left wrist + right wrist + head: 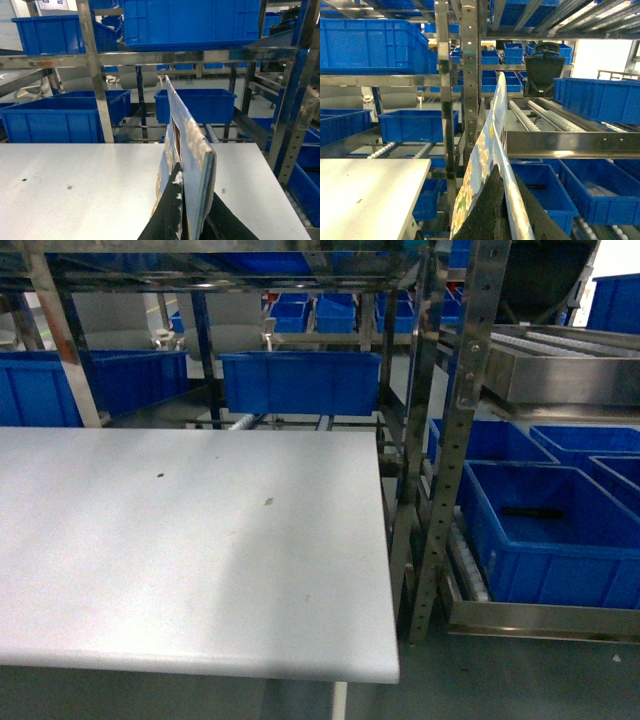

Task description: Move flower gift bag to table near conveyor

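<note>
The flower gift bag (pixel 187 165) stands edge-on between the dark fingers of the left gripper (pixel 186 220), which is closed on its lower edge; its flat panel rises straight up from the jaws and out ahead. In the right wrist view a floral bag panel (pixel 487 165) is likewise pinched by the right gripper (pixel 497 215), tilting up and forward from it. Whether these are 2 edges of 1 bag or something else, I cannot tell. Neither bag nor gripper shows in the head view, so both sit below or nearer than that frame.

Below and ahead of the left gripper lies the white surface (pixel 90 175), with a few dark specks. To the left of the right gripper and lower is that same surface's right end (pixel 365 190). Ahead of and to the right of the right gripper the conveyor (pixel 545 117) of small white rollers slopes away, with blue bins (pixel 592 200) beneath it.

The step in hand looks like the carry, near its close: the bag is held aloft by the surface, not yet set down. The next move likely calls for bringing the right side over the surface, lowering until the bag's base rests flat, then opening both grippers without tipping it.
</note>
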You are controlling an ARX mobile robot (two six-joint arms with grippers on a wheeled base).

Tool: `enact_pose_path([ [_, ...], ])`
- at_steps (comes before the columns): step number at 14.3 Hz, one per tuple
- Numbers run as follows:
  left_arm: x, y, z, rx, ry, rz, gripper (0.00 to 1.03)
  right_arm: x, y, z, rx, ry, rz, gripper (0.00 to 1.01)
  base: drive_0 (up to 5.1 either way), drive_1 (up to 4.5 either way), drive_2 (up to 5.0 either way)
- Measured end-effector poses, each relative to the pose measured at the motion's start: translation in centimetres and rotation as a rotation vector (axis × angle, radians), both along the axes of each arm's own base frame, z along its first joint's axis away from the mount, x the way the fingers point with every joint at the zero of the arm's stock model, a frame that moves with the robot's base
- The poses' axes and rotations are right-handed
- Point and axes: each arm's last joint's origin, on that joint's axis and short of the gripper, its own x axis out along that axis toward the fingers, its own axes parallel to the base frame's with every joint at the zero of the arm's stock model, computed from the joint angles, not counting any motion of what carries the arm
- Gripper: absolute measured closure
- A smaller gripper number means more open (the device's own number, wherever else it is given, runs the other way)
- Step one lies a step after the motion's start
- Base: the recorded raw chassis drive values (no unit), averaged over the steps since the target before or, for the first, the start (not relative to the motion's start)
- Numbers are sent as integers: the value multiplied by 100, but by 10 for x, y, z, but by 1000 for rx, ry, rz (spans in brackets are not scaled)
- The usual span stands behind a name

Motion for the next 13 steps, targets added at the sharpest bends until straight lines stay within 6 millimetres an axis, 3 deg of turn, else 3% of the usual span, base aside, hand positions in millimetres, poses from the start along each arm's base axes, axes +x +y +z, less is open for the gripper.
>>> enact_pose_path([
  [8, 0, 0, 0, 0, -2, 0, 101, 1, 0, 0, 1, 1, 0, 99, -497, 260, 232],
  [13, 0, 0, 0, -1, -3, 0, 101, 1, 0, 0, 1, 2, 0, 99, -362, 481, -74],
])
